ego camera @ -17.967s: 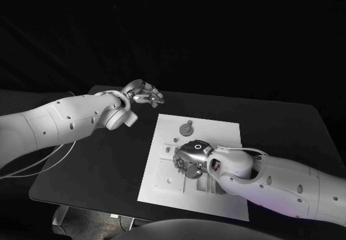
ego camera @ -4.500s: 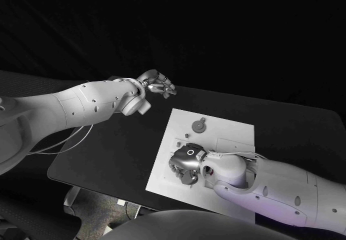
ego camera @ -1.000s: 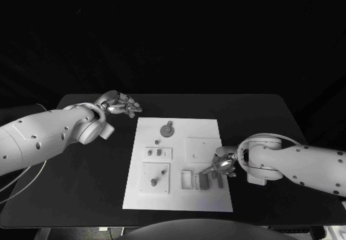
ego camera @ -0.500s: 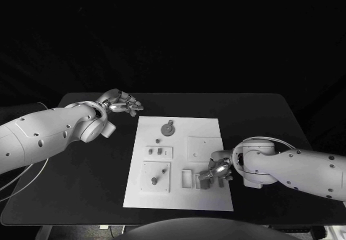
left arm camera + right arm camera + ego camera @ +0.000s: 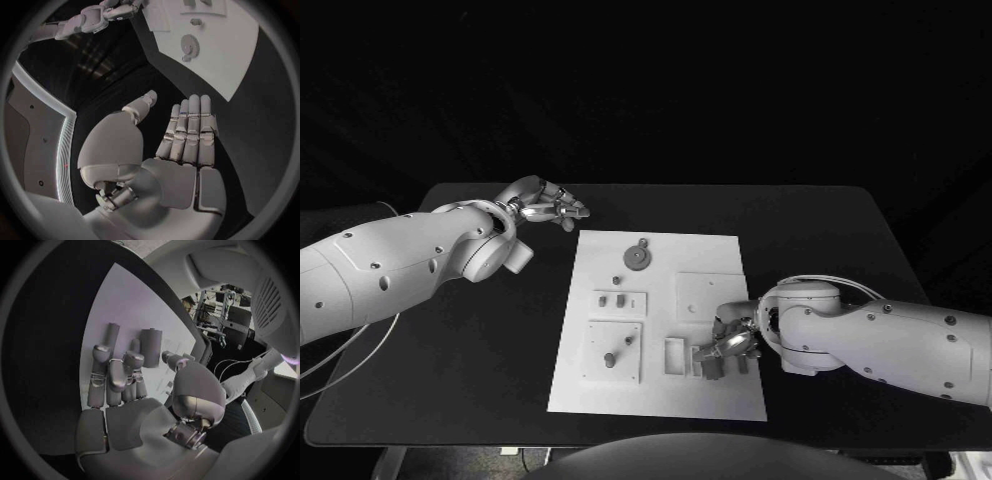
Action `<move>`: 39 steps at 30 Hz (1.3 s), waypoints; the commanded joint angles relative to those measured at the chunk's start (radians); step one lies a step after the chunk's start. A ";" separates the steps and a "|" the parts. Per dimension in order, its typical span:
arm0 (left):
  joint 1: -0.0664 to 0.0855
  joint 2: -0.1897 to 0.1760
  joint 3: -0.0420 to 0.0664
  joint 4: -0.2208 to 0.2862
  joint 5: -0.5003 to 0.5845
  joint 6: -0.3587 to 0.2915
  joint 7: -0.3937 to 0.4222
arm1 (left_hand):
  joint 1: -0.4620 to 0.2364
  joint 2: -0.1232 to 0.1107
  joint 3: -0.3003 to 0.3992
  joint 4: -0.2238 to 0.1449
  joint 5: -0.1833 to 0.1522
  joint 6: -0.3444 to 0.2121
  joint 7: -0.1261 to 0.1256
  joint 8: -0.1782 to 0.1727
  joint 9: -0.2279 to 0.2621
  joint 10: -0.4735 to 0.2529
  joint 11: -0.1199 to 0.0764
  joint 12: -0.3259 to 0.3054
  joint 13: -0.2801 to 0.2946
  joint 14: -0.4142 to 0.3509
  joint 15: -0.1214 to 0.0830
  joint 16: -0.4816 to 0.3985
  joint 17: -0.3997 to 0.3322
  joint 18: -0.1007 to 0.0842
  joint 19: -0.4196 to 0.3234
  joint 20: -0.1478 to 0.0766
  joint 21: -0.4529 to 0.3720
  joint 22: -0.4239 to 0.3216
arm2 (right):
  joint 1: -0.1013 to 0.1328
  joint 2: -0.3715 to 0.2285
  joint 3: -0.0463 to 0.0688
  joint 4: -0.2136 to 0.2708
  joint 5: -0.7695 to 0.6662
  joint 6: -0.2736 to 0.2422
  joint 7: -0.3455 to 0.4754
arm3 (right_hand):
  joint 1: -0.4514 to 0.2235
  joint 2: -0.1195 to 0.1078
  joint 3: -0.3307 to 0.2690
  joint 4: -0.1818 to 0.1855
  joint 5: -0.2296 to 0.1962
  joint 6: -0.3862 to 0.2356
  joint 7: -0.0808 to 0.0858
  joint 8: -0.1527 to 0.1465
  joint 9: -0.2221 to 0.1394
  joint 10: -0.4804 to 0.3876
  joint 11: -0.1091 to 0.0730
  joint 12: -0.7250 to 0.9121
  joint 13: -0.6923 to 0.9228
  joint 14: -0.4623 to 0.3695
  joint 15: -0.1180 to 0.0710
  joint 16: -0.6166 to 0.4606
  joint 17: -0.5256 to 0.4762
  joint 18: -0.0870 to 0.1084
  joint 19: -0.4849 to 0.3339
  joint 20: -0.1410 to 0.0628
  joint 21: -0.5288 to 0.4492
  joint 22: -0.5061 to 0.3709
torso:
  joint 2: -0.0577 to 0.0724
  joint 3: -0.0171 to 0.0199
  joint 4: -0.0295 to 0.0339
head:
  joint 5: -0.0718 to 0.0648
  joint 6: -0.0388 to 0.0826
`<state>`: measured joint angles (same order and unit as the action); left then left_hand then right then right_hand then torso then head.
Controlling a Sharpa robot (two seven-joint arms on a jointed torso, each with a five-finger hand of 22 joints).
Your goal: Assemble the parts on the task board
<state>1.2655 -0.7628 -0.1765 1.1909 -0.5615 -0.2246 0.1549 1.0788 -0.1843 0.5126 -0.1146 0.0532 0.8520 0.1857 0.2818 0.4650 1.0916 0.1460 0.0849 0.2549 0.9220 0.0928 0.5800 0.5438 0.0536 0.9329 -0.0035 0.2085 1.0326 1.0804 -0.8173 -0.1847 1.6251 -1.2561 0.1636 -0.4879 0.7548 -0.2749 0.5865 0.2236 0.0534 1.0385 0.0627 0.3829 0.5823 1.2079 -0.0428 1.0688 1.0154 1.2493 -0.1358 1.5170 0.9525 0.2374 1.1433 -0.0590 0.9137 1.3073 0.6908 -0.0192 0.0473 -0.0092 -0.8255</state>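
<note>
The right hand (image 5: 733, 345) is reaching, fingers curled and empty, over the cylinders lying flat on the task board (image 5: 661, 400), apparently to grasp one, while the open left hand (image 5: 548, 205) is hovering off the board's far corner, out of the way.

**Free room and obstacles around the board**

The right hand (image 5: 733, 343) lies over the board's (image 5: 718, 250) near right corner, partly covering the flat-lying cylinders (image 5: 708, 366) there. The left hand (image 5: 548, 203) hovers beyond the far left corner, fingers spread. The board's far half, bearing a low gear (image 5: 635, 259), lies unobstructed.
</note>
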 commanded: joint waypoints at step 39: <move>0.001 0.003 0.000 -0.007 0.001 0.017 -0.016 | -0.002 0.006 0.002 0.005 0.002 -0.005 -0.003 0.005 0.000 -0.002 0.004 -0.005 0.001 0.003 0.002 -0.010 0.007 0.015 0.002 -0.001 -0.010 0.003 | 0.057 -0.024 -0.006 0.009 0.331 -0.071 0.022 | 0.068 0.300 -0.016 -0.512 -0.001 0.038 0.003 -0.049 0.021 0.003 -0.001 -0.009 0.016 0.007 0.018 -0.028 0.033 0.024 -0.017 0.030 0.012 0.013 | 0.000 -0.0009 0.0006 | 0.012 0.001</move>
<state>1.2656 -0.7618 -0.1767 1.1826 -0.5609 -0.2189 0.1398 1.0750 -0.1803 0.5143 -0.1107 0.0532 0.8520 0.1857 0.2818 0.4652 1.0916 0.1461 0.0849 0.2554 0.9220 0.0928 0.5761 0.5494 0.0505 0.9329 -0.0034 0.2048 1.0343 1.1363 -0.8440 -0.1904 1.6304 -1.0027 0.0945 -0.4667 0.8070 0.0043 0.3603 -0.0776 0.0505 1.0690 0.0679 0.3309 0.6025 1.2031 -0.0447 1.0648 1.0302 1.2485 -0.1175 1.4938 0.9852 0.2356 1.1220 -0.0336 0.9214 1.3081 0.6904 -0.0198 0.0468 0.0022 -0.8260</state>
